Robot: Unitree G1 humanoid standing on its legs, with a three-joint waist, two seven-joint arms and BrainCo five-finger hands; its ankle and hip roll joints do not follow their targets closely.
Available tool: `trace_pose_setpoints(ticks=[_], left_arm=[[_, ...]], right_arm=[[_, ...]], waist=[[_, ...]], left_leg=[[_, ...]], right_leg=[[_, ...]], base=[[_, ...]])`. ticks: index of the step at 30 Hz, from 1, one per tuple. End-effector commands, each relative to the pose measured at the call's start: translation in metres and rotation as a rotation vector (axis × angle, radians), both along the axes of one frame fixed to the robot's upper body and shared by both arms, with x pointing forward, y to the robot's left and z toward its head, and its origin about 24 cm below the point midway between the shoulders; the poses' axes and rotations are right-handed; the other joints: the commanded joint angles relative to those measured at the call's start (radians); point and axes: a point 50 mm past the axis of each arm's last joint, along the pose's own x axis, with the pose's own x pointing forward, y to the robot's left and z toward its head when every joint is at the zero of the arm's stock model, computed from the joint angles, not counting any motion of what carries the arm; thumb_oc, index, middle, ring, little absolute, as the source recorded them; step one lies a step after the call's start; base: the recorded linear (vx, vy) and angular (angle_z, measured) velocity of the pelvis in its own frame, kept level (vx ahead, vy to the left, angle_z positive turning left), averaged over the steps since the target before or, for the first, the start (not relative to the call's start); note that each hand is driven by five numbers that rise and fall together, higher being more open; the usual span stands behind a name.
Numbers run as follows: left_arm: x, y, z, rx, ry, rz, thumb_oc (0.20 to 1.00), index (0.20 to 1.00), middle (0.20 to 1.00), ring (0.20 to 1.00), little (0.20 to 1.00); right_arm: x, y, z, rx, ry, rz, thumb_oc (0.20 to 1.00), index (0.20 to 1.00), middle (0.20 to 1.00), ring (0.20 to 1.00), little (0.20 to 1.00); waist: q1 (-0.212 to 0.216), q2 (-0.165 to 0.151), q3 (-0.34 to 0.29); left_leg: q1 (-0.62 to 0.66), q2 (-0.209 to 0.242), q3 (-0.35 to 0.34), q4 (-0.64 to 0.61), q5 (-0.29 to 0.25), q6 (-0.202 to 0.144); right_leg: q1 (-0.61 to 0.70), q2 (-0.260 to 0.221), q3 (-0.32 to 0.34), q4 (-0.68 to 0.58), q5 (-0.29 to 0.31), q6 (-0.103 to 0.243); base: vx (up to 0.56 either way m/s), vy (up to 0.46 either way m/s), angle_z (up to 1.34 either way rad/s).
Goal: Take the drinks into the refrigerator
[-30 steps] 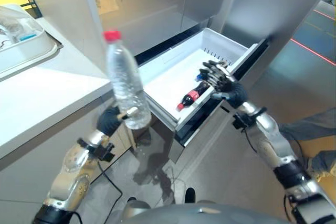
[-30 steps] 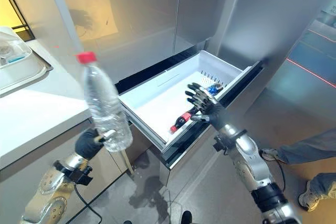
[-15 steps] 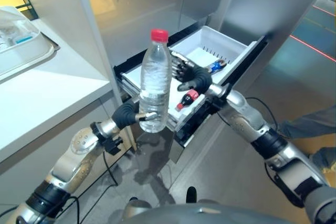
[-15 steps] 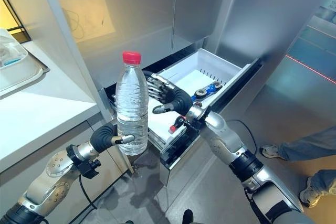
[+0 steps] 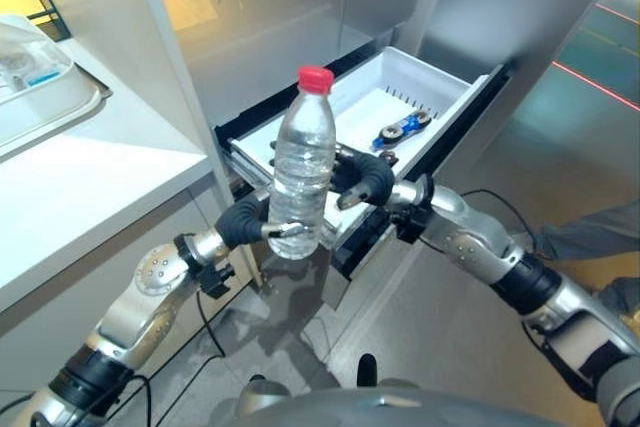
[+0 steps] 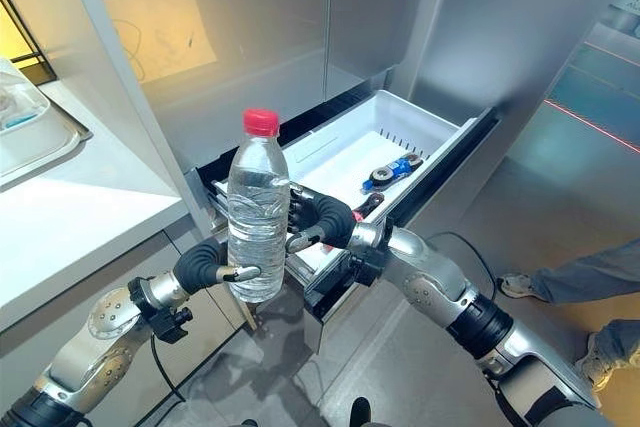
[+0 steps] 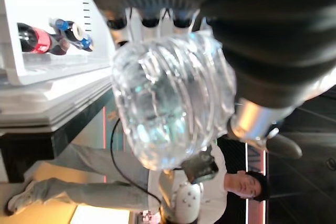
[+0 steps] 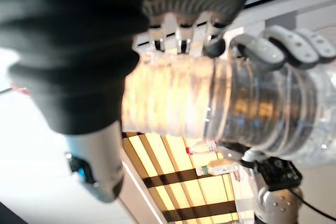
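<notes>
A clear water bottle (image 5: 300, 177) with a red cap (image 5: 315, 79) stands upright in the air in front of the open white fridge drawer (image 5: 445, 97). My left hand (image 5: 245, 222) is shut on its lower part from the left. My right hand (image 5: 365, 179) is open beside it on the drawer side, thumb clear of the plastic; the right wrist view shows its fingers (image 8: 181, 35) over the ribbed bottle (image 8: 210, 103). In the drawer lie a blue-labelled bottle (image 5: 400, 132) and a red-labelled cola bottle (image 7: 31, 38).
A white counter (image 5: 90, 177) with a plastic tray (image 5: 50, 87) stands at my left. Steel refrigerator doors (image 5: 300, 7) rise behind the drawer. A person's legs (image 6: 580, 287) are on the floor at right.
My right hand left the cola bottle in the drawer and came across to the water bottle. My left hand carried the water bottle from the left to in front of the drawer.
</notes>
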Motion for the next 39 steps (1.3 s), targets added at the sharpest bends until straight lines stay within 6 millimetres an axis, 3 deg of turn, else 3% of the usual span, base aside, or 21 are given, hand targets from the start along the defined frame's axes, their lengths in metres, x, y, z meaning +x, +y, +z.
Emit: trace_pose_setpoints(ticks=[1, 15, 30, 31, 33, 39], left_arm=[[0.007, -0.015, 0.046, -0.051, -0.260, -0.076, 0.200, 0.200, 0.200, 0.200, 0.200], [0.012, -0.014, 0.035, 0.031, -0.242, -0.051, 0.200, 0.200, 0.200, 0.200, 0.200], [0.017, -0.021, 0.024, 0.001, -0.222, -0.008, 0.200, 0.200, 0.200, 0.200, 0.200], [0.017, -0.021, 0.024, 0.000, -0.220, -0.006, 0.200, 0.200, 0.200, 0.200, 0.200], [0.017, -0.020, 0.024, -0.003, -0.219, 0.000, 0.200, 0.200, 0.200, 0.200, 0.200], [0.015, -0.018, 0.022, -0.004, -0.213, 0.018, 0.200, 0.200, 0.200, 0.200, 0.200]], right_arm=[[-0.031, 0.026, 0.033, 0.048, -0.104, 0.292, 1.000, 1.000, 1.000, 1.000, 1.000], [-0.032, 0.042, 0.041, 0.075, -0.124, 0.331, 1.000, 1.000, 1.000, 1.000, 1.000], [-0.034, 0.065, 0.029, 0.218, -0.012, 0.292, 1.000, 1.000, 1.000, 1.000, 1.000], [-0.035, 0.067, 0.029, 0.222, -0.012, 0.297, 0.878, 0.878, 0.878, 0.878, 0.878], [-0.036, 0.068, 0.028, 0.224, -0.007, 0.302, 0.200, 0.200, 0.200, 0.200, 0.200], [-0.034, 0.067, 0.024, 0.252, 0.024, 0.267, 0.200, 0.200, 0.200, 0.200, 0.200]], waist=[[0.011, 0.003, -0.019], [0.017, 0.005, -0.021], [0.030, 0.001, -0.017], [0.031, -0.001, -0.018], [0.033, -0.003, -0.019], [0.034, -0.007, -0.020]], left_leg=[[-0.020, -0.083, -0.051, 0.002, -0.051, 0.115], [-0.022, -0.083, -0.054, 0.002, -0.051, 0.114], [-0.025, -0.087, -0.052, 0.002, -0.055, 0.119], [-0.024, -0.087, -0.052, 0.002, -0.055, 0.120], [-0.024, -0.086, -0.051, 0.002, -0.057, 0.119], [-0.022, -0.085, -0.050, 0.002, -0.057, 0.119]], right_leg=[[0.012, 0.002, -0.062, 0.148, -0.117, 0.016], [0.019, 0.001, -0.067, 0.140, -0.117, 0.016], [0.017, 0.003, -0.056, 0.132, -0.113, 0.016], [0.018, 0.003, -0.055, 0.131, -0.113, 0.016], [0.019, 0.004, -0.055, 0.130, -0.113, 0.016], [0.023, 0.004, -0.052, 0.126, -0.113, 0.016]], base=[[0.00, 0.000, 0.00], [0.00, 0.000, 0.00], [0.00, 0.000, 0.00], [0.00, 0.000, 0.00], [0.00, 0.000, 0.00], [0.00, 0.001, -0.01]])
